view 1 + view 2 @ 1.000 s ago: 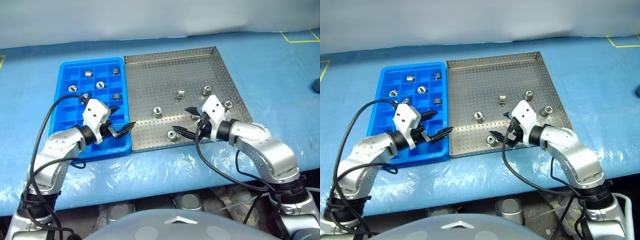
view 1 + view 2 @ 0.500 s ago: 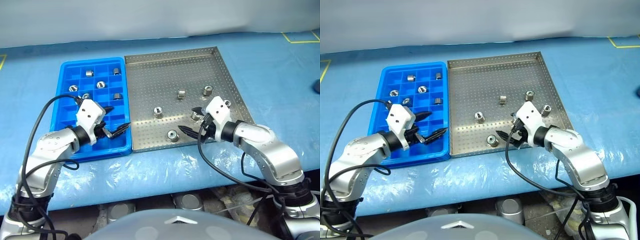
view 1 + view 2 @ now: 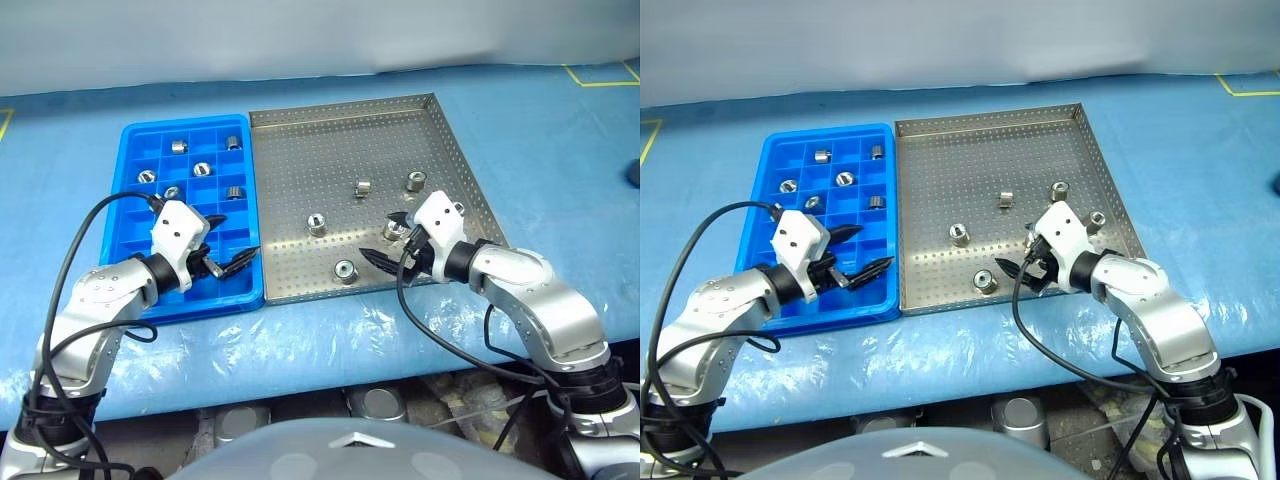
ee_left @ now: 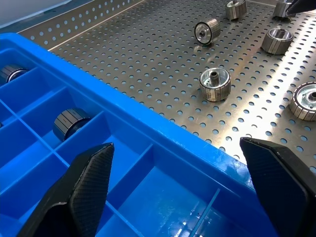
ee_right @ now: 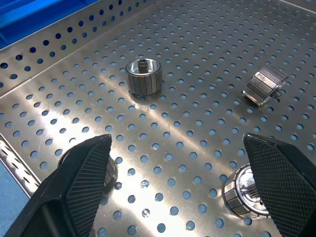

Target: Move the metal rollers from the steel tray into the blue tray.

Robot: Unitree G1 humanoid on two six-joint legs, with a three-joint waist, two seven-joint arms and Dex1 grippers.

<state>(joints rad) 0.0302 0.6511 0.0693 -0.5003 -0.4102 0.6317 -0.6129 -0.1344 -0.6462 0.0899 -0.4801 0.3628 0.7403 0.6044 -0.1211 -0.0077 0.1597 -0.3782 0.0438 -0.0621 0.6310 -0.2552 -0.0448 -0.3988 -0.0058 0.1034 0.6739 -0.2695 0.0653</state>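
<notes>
Left gripper (image 3: 232, 240): mine, fingers spread and empty, poised over the near right corner of the blue tray (image 3: 130, 135).
Right gripper (image 3: 388, 238): mine, fingers wide apart, nothing held, low over the steel tray (image 3: 330, 135) near its front right.
Metal rollers (image 3: 346, 270): six lie scattered on the steel tray's perforated floor; six more sit in the blue tray's far compartments.
Trays: side by side, touching, on the blue-covered counter (image 3: 560, 150).
</notes>
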